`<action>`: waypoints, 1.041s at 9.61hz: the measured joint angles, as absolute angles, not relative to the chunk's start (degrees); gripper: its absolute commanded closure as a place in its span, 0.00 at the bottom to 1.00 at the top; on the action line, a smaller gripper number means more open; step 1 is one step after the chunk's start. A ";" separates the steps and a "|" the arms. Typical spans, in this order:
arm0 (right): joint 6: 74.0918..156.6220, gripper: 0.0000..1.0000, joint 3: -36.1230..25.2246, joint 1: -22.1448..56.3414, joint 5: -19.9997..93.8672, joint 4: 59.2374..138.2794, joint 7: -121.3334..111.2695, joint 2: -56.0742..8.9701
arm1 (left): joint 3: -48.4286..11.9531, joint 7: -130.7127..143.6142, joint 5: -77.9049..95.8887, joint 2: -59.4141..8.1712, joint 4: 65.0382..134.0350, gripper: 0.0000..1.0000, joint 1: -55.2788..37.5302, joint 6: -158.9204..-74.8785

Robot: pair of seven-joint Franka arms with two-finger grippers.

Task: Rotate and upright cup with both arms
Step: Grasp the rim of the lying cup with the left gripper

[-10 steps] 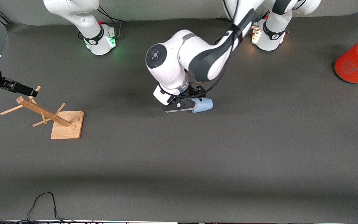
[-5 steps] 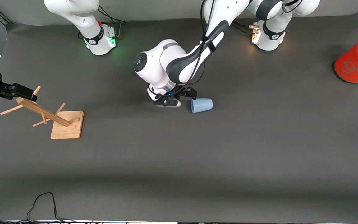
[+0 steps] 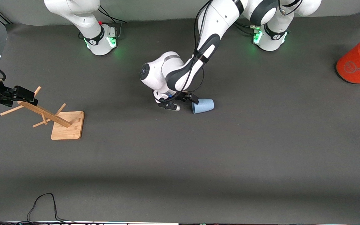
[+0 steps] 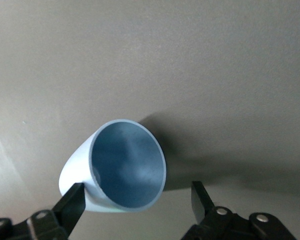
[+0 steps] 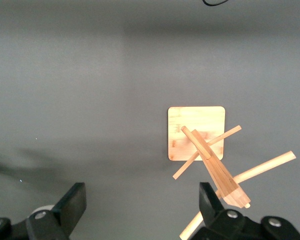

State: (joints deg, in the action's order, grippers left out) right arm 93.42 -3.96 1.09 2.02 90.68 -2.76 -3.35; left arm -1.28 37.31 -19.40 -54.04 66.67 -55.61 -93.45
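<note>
The pale-blue cup lies on its side on the dark mat, its mouth turned toward the right arm's end of the table. My left gripper is low at the cup's mouth, open, holding nothing. In the left wrist view the cup shows its blue inside, with the rim between the spread fingers of my left gripper. One finger is close against the cup's outer wall. My right gripper hangs open and empty over the top of the wooden rack; the right wrist view shows it open.
A wooden peg rack on a square base stands at the right arm's end; it also shows in the right wrist view. A large orange cylinder with a grey lid lies at the left arm's end. A black cable lies at the near edge.
My left gripper was higher up and has come down to the cup's mouth. The cup stayed lying in place. The left base light turned from orange to green.
</note>
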 measured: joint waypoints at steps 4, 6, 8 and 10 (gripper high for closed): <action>93.45 0.00 -3.96 1.09 1.98 90.68 -3.08 -3.36 | -1.00 26.60 -23.15 -54.05 66.97 0.11 -55.56 -93.24; 93.47 0.00 -4.00 1.08 1.97 90.68 -5.73 -3.36 | -1.00 23.14 -25.66 -54.44 67.34 0.16 -55.57 -93.23; 93.54 0.00 -4.20 0.98 1.94 90.66 -8.26 -3.35 | -1.00 19.76 -27.44 -54.45 67.69 0.47 -55.57 -93.23; 93.57 0.00 -4.22 0.97 1.92 90.63 -9.13 -3.34 | -1.02 17.68 -29.43 -54.20 67.64 0.96 -55.72 -92.93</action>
